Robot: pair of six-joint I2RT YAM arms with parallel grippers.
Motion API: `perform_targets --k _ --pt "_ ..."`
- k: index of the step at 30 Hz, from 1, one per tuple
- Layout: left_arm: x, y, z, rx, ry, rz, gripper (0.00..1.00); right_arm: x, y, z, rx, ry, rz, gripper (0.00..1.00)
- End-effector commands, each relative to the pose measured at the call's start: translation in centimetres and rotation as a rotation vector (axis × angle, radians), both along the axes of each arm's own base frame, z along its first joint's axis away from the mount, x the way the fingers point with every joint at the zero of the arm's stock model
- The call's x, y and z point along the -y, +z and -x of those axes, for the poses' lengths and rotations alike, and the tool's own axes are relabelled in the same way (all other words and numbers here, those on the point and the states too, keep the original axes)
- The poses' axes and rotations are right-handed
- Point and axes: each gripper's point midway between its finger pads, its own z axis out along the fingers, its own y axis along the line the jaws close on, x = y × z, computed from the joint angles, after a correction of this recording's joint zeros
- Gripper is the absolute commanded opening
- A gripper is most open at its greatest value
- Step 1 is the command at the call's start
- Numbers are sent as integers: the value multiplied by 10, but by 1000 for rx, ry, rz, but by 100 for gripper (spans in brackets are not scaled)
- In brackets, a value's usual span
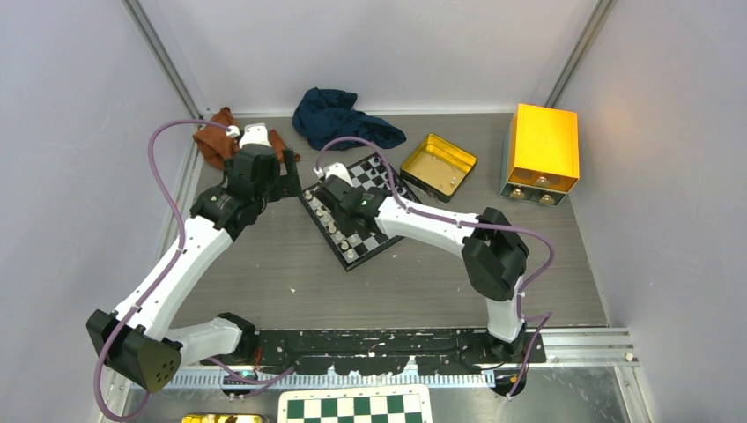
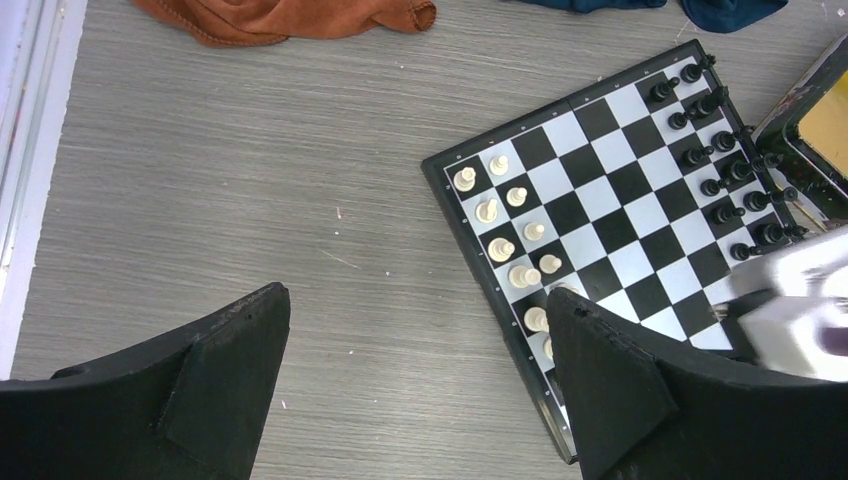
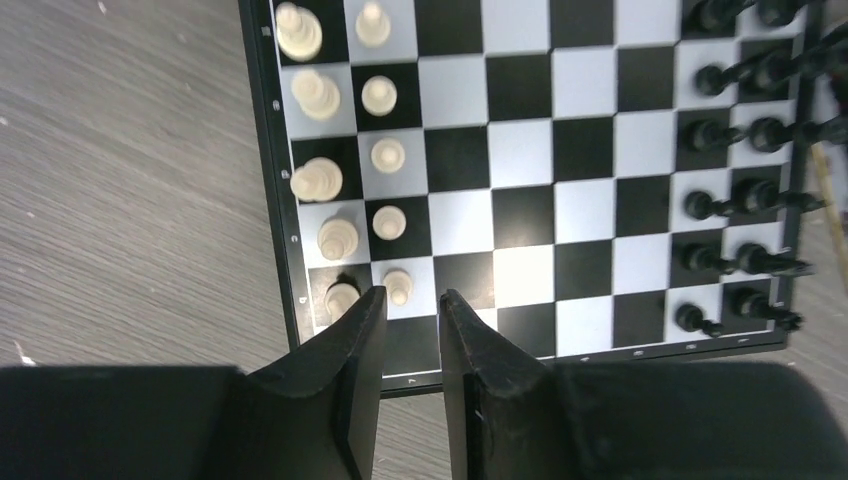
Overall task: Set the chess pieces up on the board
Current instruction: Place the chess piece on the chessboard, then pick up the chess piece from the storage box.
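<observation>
R gripper (image 3: 412,297) is over the board (image 3: 520,152) at a corner on its cream side. Jaws narrow, nothing btwn them. Cream pawn (image 3: 397,287) sits just off the tips. Cream pieces (image 3: 316,180) line one board edge, black pieces (image 3: 700,205) the opposite. L gripper (image 2: 417,297) is wide open and empty, beside the board's cream edge.

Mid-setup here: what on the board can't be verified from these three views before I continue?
Top view: the right arm covers the board's middle; the chess pieces are too small to identify.
Left wrist view: the left gripper hides the board's near corner; the blurred right arm covers some black pieces.
Right wrist view: the right gripper hides the nearest edge squares; the top edge cuts off the far rows.
</observation>
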Motion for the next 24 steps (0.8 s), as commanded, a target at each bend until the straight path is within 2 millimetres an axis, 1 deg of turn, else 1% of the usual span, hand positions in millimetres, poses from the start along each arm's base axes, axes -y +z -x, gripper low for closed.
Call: perform_targets --k 1,4,6,8,10,12,14,17,21,24 --pt "4 27 -8 87 13 46 100 12 79 -35 155 -76 -87 33" --pt "5 26 -9 85 13 51 100 38 91 -66 175 -167 -87 34" --pt "5 25 -9 83 13 50 100 64 93 -93 186 -248 -79 36" --pt "5 25 -10 81 13 48 100 87 94 -114 195 -313 -70 40" --pt "6 26 -11 79 12 45 100 112 93 -133 201 -381 -60 43" --pt "5 26 -13 76 13 39 100 136 88 -149 192 -445 -63 44" --pt "6 25 -14 70 13 34 100 158 82 -164 187 -501 -63 48" --pt "5 25 -16 67 15 27 100 187 68 -181 168 -569 -44 48" --pt "6 24 -17 62 16 20 100 220 44 -197 127 -640 -19 48" --pt "5 23 -18 60 18 17 100 240 30 -204 107 -688 -10 48"
